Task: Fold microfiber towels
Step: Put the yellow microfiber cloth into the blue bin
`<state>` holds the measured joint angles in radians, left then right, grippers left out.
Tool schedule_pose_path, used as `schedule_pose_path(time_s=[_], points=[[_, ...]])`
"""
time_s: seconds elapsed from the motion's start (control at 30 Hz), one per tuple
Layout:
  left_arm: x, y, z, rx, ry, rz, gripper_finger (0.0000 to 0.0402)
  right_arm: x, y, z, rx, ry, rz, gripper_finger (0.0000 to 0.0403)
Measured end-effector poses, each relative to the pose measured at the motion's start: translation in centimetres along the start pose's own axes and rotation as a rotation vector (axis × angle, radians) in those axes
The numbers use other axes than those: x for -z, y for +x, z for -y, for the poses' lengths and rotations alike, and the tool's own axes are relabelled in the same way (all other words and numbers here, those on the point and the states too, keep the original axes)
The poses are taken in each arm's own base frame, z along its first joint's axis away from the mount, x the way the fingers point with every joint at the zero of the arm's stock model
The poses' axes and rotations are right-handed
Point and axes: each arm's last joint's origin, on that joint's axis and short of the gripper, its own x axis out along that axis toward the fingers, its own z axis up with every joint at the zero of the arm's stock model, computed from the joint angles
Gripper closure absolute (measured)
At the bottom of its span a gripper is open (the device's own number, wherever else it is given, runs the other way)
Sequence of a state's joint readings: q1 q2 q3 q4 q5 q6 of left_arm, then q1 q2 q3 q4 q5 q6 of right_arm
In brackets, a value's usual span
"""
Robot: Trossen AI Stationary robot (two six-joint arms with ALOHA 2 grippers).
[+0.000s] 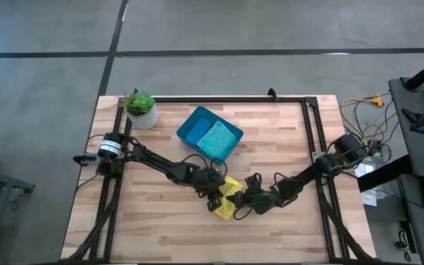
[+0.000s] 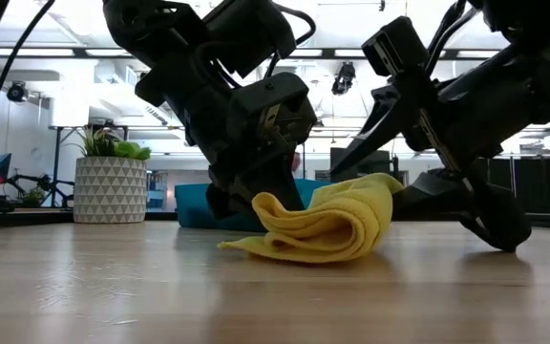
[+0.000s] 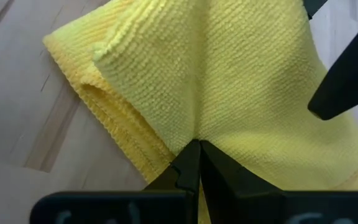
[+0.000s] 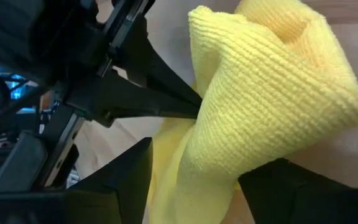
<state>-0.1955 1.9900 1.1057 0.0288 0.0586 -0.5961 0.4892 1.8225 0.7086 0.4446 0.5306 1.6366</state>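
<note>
Yellow towel (image 1: 229, 197) sits bunched and partly folded on the bench (image 1: 160, 228), near the middle toward the front edge, with both grippers on it. In the low view it lies in loose rolled layers, one end flat on the wood, the other humped up.

Left gripper (image 1: 218, 193) comes in from the left; jaws pressed together, pinching a crease of the towel, clear in the left wrist view (image 3: 199, 155). Cloth fans out from the pinch on both sides.

Right gripper (image 1: 246, 200) comes in from the right. Jaws stand apart with a raised fold of the towel (image 4: 260, 112) between them; can't tell whether they've actually clamped it.

Blue bin (image 1: 208, 133) sits behind the grippers toward the bench's back, well apart from the yellow towel. A teal towel (image 1: 218, 138) lies in it, and some blue shows beside that; can't tell if it's cloth or bin floor.

Potted plant (image 1: 141, 109) stands near the back left corner.
</note>
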Motion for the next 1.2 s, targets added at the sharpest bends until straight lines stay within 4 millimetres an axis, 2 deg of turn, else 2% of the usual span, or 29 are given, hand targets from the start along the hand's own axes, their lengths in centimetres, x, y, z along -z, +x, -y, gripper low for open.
schedule_pose_path(time_s=[0.17,0.43,0.53,0.67,0.93,1.07,1.2], points=[[-0.1,0.0,-0.1,-0.001,-0.002,0.001,0.0402,0.0,0.0,0.0,0.001,-0.031,-0.005,0.0216],[-0.5,-0.1,-0.4,0.006,-0.002,0.022,0.0402,0.0,0.0,0.2,0.022,-0.037,-0.005,0.0337],[-0.8,-0.4,-0.2,0.011,0.054,0.030,0.0401,0.0,0.0,0.2,0.022,-0.038,-0.007,0.0377],[-1.4,-1.5,-0.1,0.011,0.119,0.047,0.0374,0.0,0.0,0.2,0.024,-0.039,-0.009,0.0387],[-3.1,-6.9,-0.5,-0.021,0.086,0.036,0.0275,0.0,-0.3,-0.4,-0.001,-0.088,-0.028,0.0388],[-3.6,-10.4,-0.5,-0.037,0.072,0.033,0.0259,-0.4,-1.2,-2.1,-0.058,-0.150,-0.047,0.0389],[-3.2,-13.6,-0.9,-0.112,0.059,0.028,0.0258,-1.6,-2.4,-3.5,-0.102,-0.237,-0.030,0.0389]])
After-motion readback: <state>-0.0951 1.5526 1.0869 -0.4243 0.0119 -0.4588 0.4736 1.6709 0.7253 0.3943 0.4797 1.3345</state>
